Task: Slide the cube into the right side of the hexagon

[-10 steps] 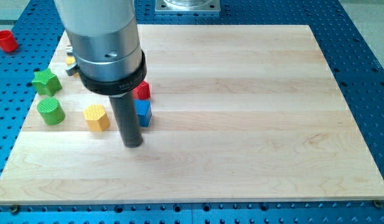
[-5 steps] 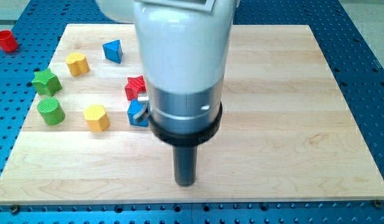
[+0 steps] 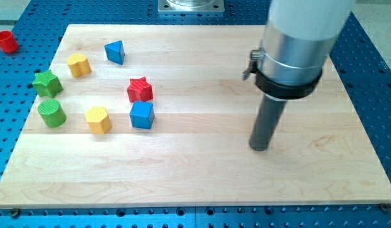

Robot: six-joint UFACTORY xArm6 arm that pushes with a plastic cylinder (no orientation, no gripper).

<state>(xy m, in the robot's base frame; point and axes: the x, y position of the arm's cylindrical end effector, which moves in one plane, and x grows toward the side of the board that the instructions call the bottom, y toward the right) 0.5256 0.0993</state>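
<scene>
my tip (image 3: 260,148) sits well right of the blue cube (image 3: 142,114), no pincer to close, and a skewed push risks clipping the touching red star (image 3: 139,89) or missing the yellow hexagon (image 3: 98,119).

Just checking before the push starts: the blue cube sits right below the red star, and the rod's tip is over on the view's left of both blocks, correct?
Not quite. In the camera view the blue cube does sit right below the red star, but my tip is on the view's right of both blocks, well clear of them, not on the left.
</scene>
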